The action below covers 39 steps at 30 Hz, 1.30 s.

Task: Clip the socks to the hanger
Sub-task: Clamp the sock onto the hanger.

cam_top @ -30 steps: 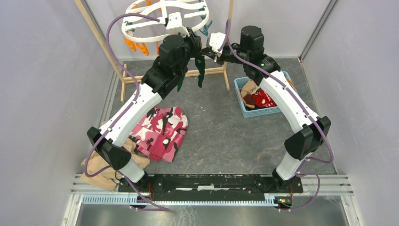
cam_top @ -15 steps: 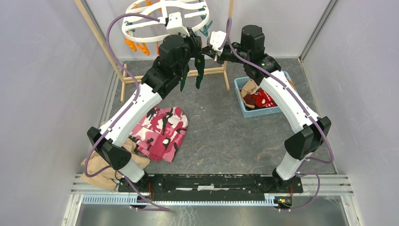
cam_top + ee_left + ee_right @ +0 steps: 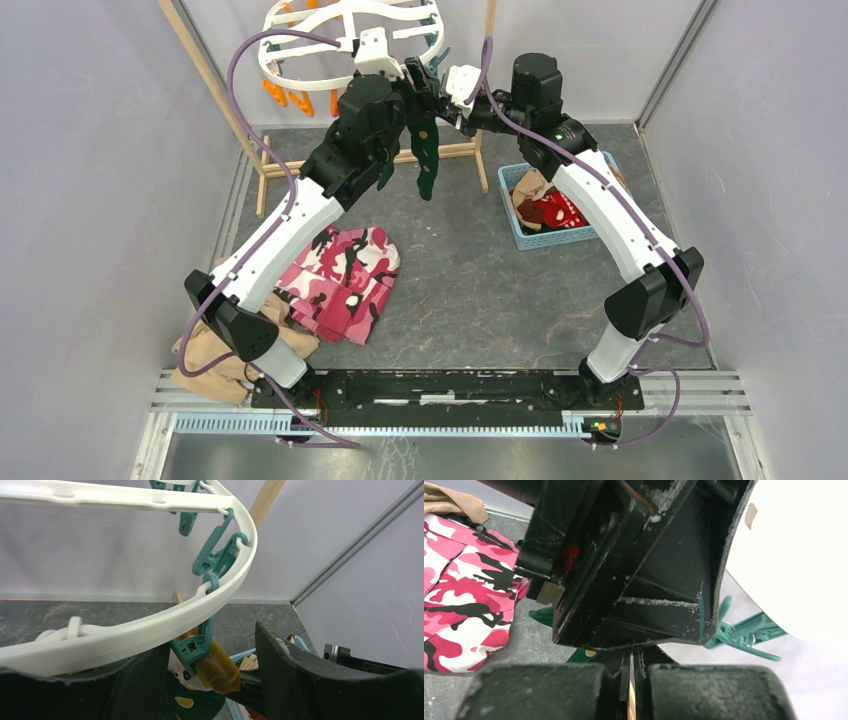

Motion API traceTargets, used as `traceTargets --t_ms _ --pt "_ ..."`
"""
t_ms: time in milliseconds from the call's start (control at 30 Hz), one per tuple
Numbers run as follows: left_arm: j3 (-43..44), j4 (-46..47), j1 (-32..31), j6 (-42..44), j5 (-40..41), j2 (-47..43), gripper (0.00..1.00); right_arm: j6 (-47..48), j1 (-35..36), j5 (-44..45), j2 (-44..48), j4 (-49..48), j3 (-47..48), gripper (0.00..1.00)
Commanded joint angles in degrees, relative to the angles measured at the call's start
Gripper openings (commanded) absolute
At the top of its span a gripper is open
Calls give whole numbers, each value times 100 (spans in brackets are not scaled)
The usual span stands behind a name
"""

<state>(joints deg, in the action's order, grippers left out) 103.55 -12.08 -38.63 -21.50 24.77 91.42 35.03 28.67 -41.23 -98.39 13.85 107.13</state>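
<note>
Green sock (image 3: 426, 155) with tan cuff, dangling toe-down below the rim of the hanger (image 3: 268, 62); cuff pinched in a teal clip (image 3: 192, 649), best seen from the left wrist. Left gripper (image 3: 212, 676) open, fingers standing wide to either side of that clip, apparently touching neither clip nor sock. Right gripper (image 3: 631, 680) closed tight just beside the clip, a tan sliver between its pads, probably the cuff edge. More socks (image 3: 553, 210) heaped in the blue basket (image 3: 545, 243), well apart from the hanger.

Handling, as judged: light, soft, limp fabric; no shape of its own; prone to folding over and to slipping out of a shallow pinch; not fragile. Best taken at the cuff, the thickest and firmest part, with the edge kept flat and offered upward into the clip mouth. Clip springy and free-swinging on its link, so likely in need of steadying while loaded.
</note>
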Motion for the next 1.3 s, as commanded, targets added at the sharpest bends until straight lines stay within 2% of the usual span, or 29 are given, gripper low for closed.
traceTargets --t_ms 0,100,333,567,700,867,1000,1133,1267 --pt "109 27 49 -229 -103 -257 71 -129 23 92 153 -246 111 1" --pt "-27 9 49 -286 -104 -426 75 -159 16 110 196 -250 32 9" --pt "-544 20 49 -416 -237 -957 76 -150 7 85 468 -196 -368 36" --pt "-1178 237 49 -376 -1046 -1587 77 -74 -44 -121 961 31 -976 58" --pt "-1659 419 49 -184 -1786 -1991 77 29 -105 -314 1348 228 -1429 66" --pt "-2641 891 49 287 -3247 -2769 80 163 -303 -658 2128 425 -2351 74" --pt "-3596 1306 49 395 -4025 -3482 81 230 -551 -818 2807 454 -3179 80" --pt "-4696 1565 49 503 -4436 -4140 82 335 -792 -977 3290 762 -3747 82" --pt "-5859 1401 49 672 -4425 -4651 86 332 -1162 -1080 3743 776 -4329 85"
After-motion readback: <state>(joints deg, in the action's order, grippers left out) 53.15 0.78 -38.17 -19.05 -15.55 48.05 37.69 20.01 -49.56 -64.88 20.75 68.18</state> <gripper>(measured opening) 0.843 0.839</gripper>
